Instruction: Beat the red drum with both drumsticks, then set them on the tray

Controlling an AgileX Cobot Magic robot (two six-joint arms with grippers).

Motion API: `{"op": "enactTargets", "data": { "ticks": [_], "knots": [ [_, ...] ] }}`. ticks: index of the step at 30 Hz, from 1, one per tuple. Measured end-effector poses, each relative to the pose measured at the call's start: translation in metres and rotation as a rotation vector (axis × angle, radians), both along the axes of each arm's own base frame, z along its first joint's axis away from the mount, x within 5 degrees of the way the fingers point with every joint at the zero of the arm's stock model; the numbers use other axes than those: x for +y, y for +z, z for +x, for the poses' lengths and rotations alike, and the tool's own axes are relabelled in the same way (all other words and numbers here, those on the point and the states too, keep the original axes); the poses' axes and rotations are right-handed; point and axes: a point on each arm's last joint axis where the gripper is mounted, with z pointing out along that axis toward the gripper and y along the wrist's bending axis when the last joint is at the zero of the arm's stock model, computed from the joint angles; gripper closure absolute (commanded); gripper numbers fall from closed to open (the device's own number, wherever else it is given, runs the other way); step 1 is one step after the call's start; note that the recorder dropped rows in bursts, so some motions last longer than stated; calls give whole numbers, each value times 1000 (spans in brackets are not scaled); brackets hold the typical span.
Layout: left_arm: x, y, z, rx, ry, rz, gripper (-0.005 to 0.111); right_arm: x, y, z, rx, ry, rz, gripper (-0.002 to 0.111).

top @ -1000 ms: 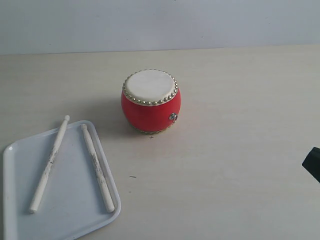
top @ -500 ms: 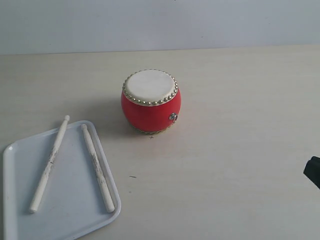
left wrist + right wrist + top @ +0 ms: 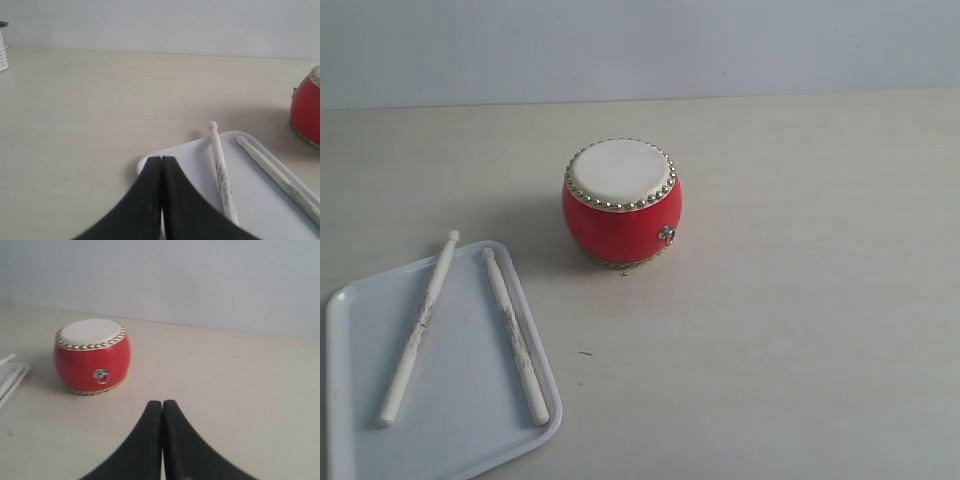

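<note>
The red drum [image 3: 621, 202] stands upright mid-table, cream skin up; it also shows in the right wrist view [image 3: 92, 356] and at the edge of the left wrist view [image 3: 307, 116]. The white tray [image 3: 470, 420] lies at the front left with both drumsticks on it, one on the left [image 3: 418, 328] and one on the right [image 3: 515, 334]. My left gripper [image 3: 162, 159] is shut and empty over the tray's corner [image 3: 195, 165], beside the two drumsticks [image 3: 221, 172] [image 3: 280, 177]. My right gripper [image 3: 162, 403] is shut and empty, short of the drum. Neither gripper shows in the exterior view.
A pale wooden table [image 3: 800, 300] runs back to a light grey wall [image 3: 640, 45]. A white perforated object [image 3: 3, 50] stands at the table's far edge in the left wrist view. The tray's corner [image 3: 11, 372] shows beside the drum in the right wrist view.
The dark part of the right arm at the right edge of the exterior view has slid out of frame. Drum, tray and drumsticks have not moved.
</note>
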Motion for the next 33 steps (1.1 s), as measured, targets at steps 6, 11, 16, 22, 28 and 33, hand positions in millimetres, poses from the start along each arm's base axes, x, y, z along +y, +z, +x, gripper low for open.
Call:
{"op": "enactTargets", "data": {
  "ticks": [6, 11, 16, 22, 28, 33],
  "knots": [
    [0, 0, 0, 0, 0, 0, 107, -10, 0, 1, 4, -188, -1, 108],
    [0, 0, 0, 0, 0, 0, 107, -13, 0, 1, 5, -238, -1, 108],
    [0, 0, 0, 0, 0, 0, 107, -13, 0, 1, 5, -240, -1, 108],
    [0, 0, 0, 0, 0, 0, 107, -13, 0, 1, 5, -240, -1, 108],
    [0, 0, 0, 0, 0, 0, 107, -13, -1, 1, 7, -240, -1, 108],
    [0, 0, 0, 0, 0, 0, 107, -13, -1, 1, 7, -240, -1, 108]
  ]
}}
